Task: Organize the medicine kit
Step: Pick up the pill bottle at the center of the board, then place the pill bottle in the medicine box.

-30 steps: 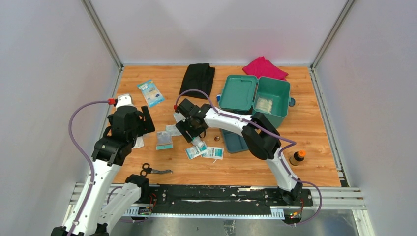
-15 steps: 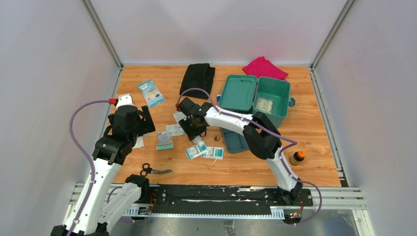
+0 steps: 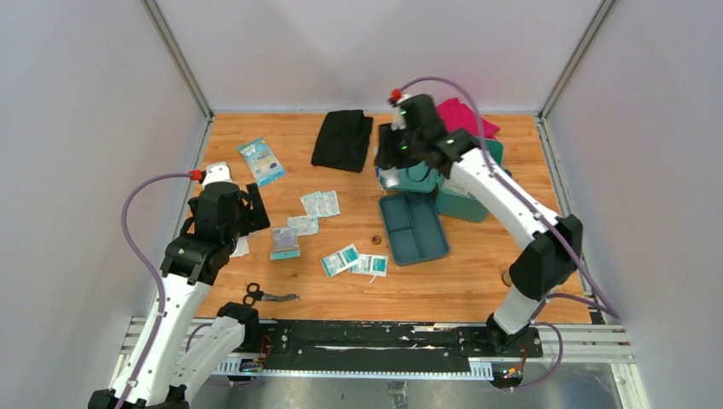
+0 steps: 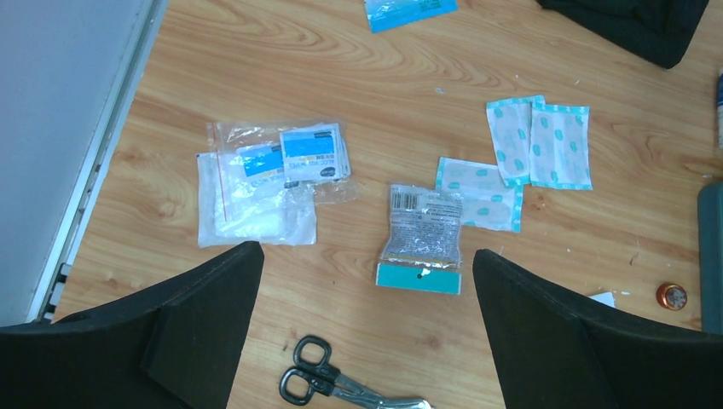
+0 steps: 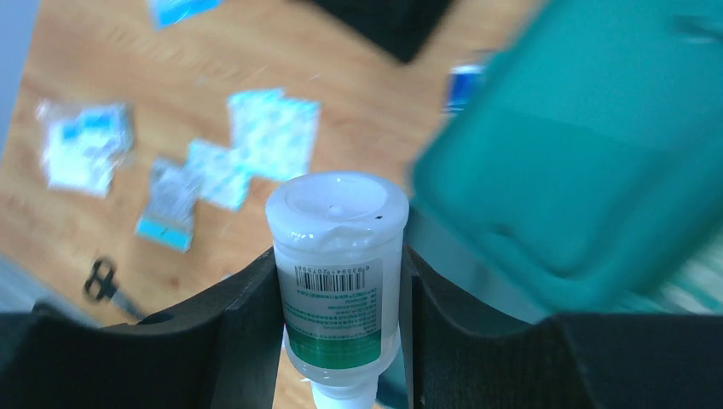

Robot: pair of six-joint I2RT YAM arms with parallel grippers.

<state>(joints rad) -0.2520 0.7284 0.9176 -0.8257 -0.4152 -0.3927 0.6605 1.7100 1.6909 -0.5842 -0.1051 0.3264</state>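
Medicine kit (image 3: 460,207) sits at the back right of the counter (image 3: 477,273), partly hidden by the right arm. Its tray (image 3: 413,228) lies loose just in front. Right claw (image 5: 341,341), at mid-counter a second ago, now clamps a white bottle (image 5: 337,256) above the kit, which is blurred in the wrist view. Left claw (image 4: 365,260) gapes wide over packets (image 4: 256,183) near the left edge.

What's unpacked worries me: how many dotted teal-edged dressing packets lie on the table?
3. Two dressing packets lie side by side nearer the black cloth; the third lies against the barcode pouch. Others may be hidden.
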